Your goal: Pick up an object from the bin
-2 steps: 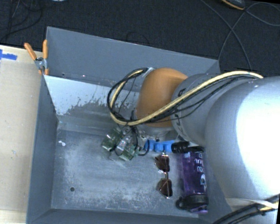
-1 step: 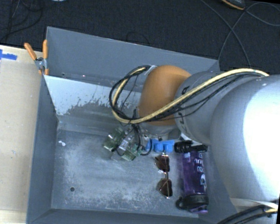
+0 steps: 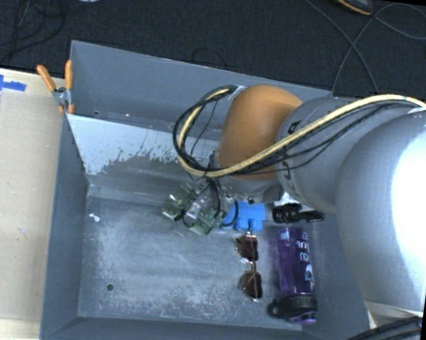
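Note:
My gripper [image 3: 191, 211] hangs low near the middle of the bin's back part, just below the arm's orange cover. Right beside it, on its right, lies a small blue plastic piece [image 3: 248, 216]. In front of that piece a pair of brown-tinted sunglasses [image 3: 250, 266] lies on the floor. A purple bottle [image 3: 292, 264] with a black cap lies lengthwise further right, near the right wall. Nothing visible is held in the gripper.
A small black object [image 3: 295, 214] sits behind the purple bottle, partly under the arm. The arm and its cables cover the bin's back right. The grey floor to the left and front of the gripper is bare and dusty.

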